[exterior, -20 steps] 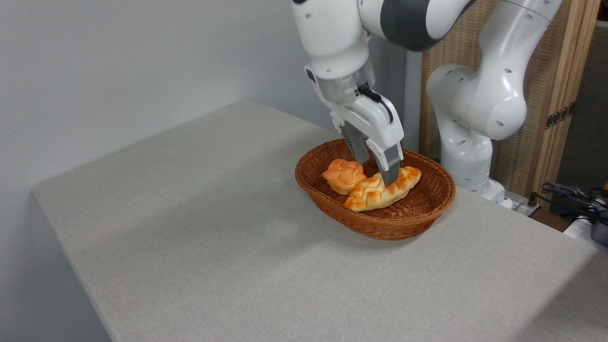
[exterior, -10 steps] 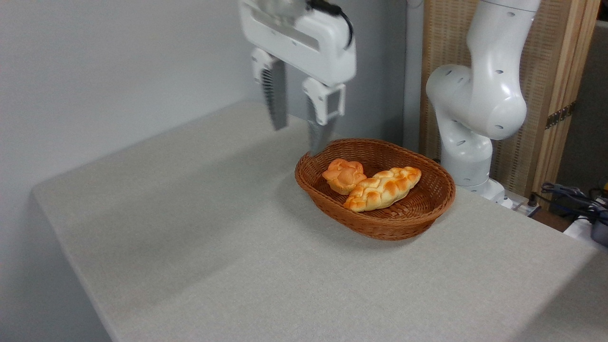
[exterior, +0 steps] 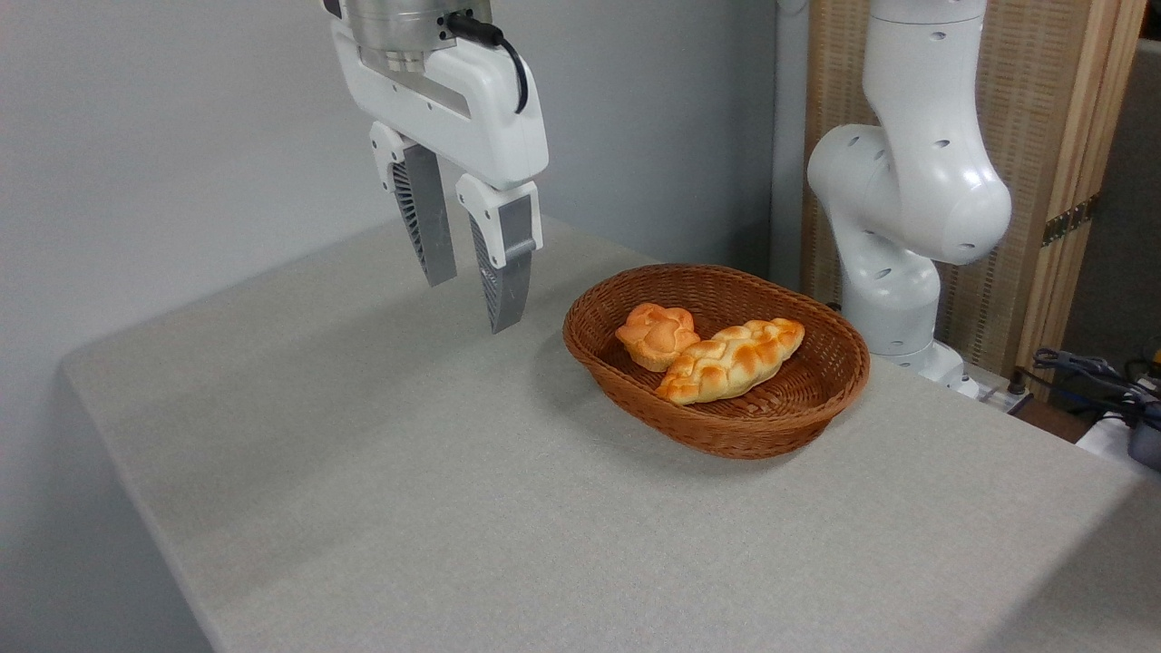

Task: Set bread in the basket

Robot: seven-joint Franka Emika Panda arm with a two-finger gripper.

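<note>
The braided golden bread lies inside the oval brown wicker basket, slanting from lower left to upper right. My gripper hangs above the table to the left of the basket, clear of it. Its two grey fingers stand apart with nothing between them, so it is open.
A small round flower-shaped bun rests in the basket next to the loaf. The arm's white base stands behind the basket at the right. The grey table stretches out to the left and front. Cables lie at the far right.
The gripper has let go of the bread, risen out of the basket and swung left, ending above the bare table. The loaf stays in the basket.
</note>
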